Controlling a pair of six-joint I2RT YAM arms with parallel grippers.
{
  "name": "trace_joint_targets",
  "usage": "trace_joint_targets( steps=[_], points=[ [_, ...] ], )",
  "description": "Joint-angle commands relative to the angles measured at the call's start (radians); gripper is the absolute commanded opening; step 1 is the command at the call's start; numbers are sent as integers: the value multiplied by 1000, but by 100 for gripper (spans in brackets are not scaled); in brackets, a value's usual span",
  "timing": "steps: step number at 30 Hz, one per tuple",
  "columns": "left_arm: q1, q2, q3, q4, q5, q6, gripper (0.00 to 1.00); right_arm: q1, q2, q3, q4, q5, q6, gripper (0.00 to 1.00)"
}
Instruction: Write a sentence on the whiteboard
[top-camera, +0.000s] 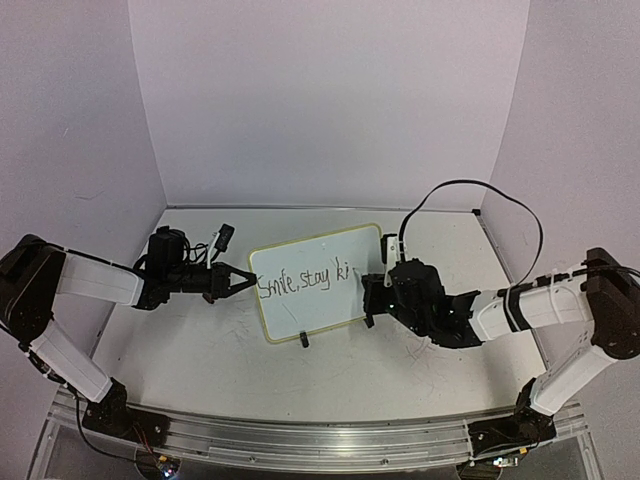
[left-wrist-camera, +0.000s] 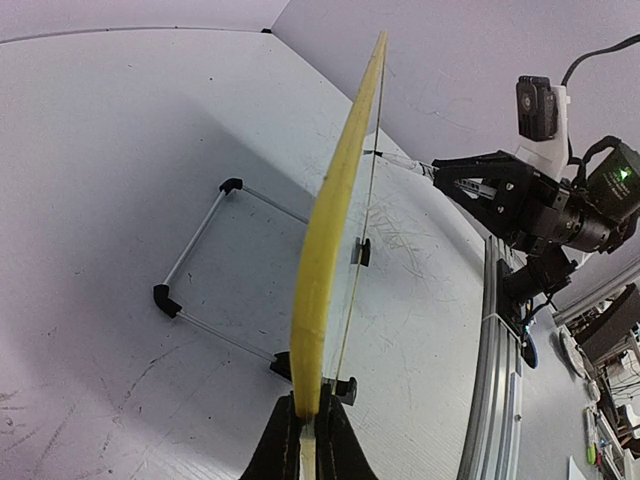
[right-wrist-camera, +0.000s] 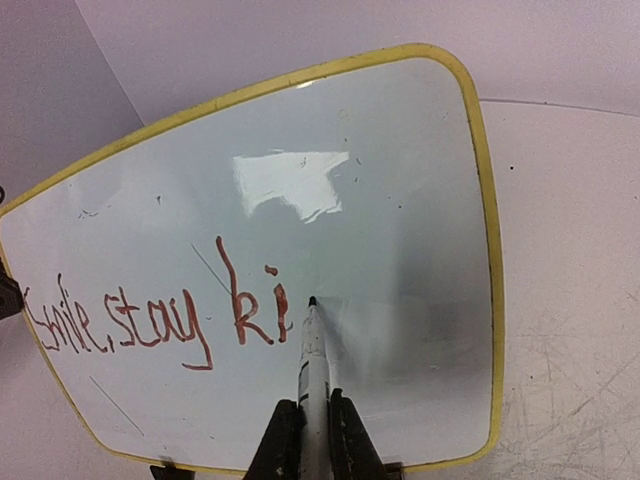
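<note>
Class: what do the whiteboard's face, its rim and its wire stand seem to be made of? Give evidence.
Whiteboard face: glossy coated sheet, mirroring a bright light patch. Rim: matte yellow, probably plastic. Stand: thin pale rods, likely metal, with black end caps.

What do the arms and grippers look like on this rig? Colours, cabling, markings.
The left arm and right arm have white link shells and black joint housings. The left gripper and right gripper are black, with slim tapered fingers. A white camera bracket sits on the right wrist; a black cable loops above it. No lettering visible.
</note>
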Motion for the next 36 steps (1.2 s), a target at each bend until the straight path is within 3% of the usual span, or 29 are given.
trace_joint_targets(
  steps=[1,36],
  points=[
    [-2,-14,20,-42,-7,14,0,-2,7,40,39,3,-27,0],
    [-2,-13,18,-42,-6,16,0,19,22,11,-38,19,47,0]
  ],
)
